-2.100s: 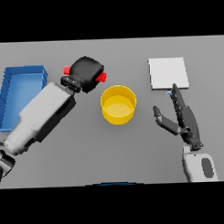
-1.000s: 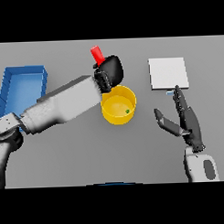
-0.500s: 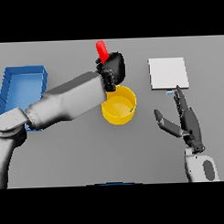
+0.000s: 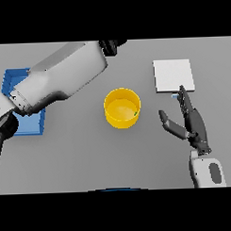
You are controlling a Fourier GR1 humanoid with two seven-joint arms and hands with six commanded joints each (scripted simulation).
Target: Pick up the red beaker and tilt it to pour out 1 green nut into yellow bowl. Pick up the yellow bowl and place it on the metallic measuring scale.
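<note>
Right hand (image 4: pixel 192 123): one, fingers straight and spread, holding nothing, just below one metallic measuring scale (image 4: pixel 173 75); left hand (image 4: pixel 113 44): mostly cut off at top edge, grasp indeterminable; yellow bowl (image 4: pixel 122 108): one, mid-table, containing one green nut (image 4: pixel 135 114); blue tray (image 4: pixel 24 121): one, far left.

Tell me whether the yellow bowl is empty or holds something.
Not empty: the upright yellow bowl holds one small green nut against its inner right wall.

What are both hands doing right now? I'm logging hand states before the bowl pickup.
Left hand: mostly out of view at the top edge, cannot be told.
Right hand: open, fingers straight, holding nothing, right of the yellow bowl.
</note>
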